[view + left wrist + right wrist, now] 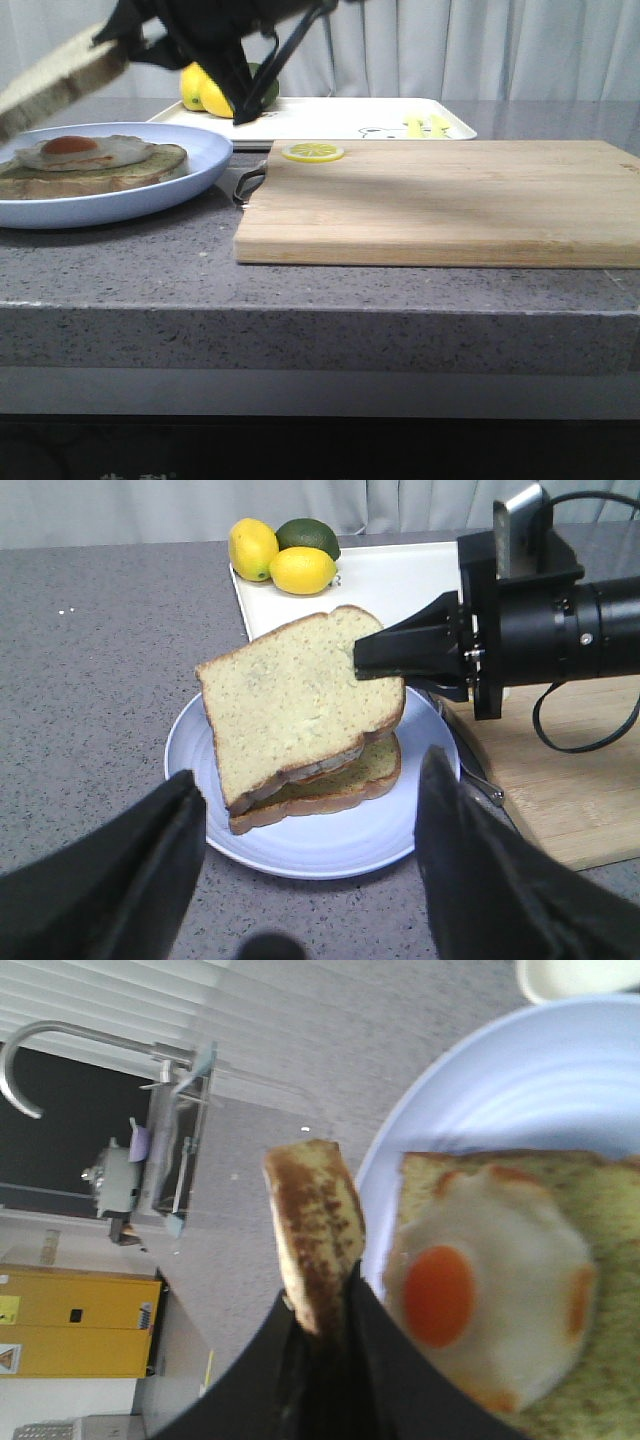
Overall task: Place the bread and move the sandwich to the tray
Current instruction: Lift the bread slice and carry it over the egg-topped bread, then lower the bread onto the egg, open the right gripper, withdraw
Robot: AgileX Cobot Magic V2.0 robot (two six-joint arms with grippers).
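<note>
The right gripper [375,660] is clamped on the edge of the bread [295,695], which hangs tilted just above the sandwich [95,160] on the blue plate [190,175]. The tray [340,115] lies at 12 o'clock from the cutting board [440,200]. The left gripper [310,860] stands wide and grasps nothing. Its cartoon print is too small to read.

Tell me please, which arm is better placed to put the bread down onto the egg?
The right arm. Its gripper already grips the bread above the egg on the blue plate. The left gripper is open and empty, back from the plate.
</note>
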